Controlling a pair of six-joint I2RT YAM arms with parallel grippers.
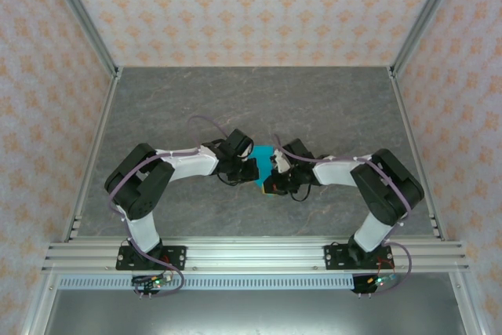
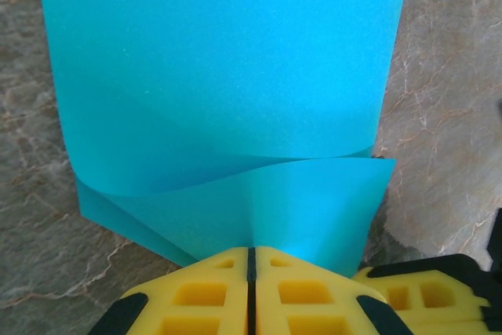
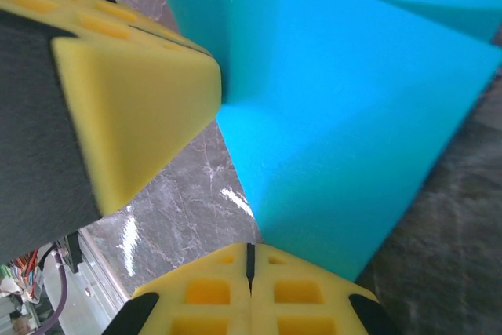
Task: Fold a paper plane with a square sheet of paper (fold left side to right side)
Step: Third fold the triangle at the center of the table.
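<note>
Yellow-fingered left claw (image 2: 251, 255) and right claw (image 3: 251, 250) each clench the thin cyan-blue square paper sheet (image 2: 220, 76), which extends toward 12 o'clock.

cyan-blue square sheet of paper (image 2: 227, 76), near edge curled over, loosely folded

The square sheet of paper (image 2: 220, 76) is plain bright cyan-blue, unmarked; left gripper (image 2: 252, 260) and right gripper (image 3: 250, 256) yellow with black trim; table (image 1: 235, 100) grey marble, pale-veined; walls (image 1: 259, 5) pale — an orange floral repeat
</note>
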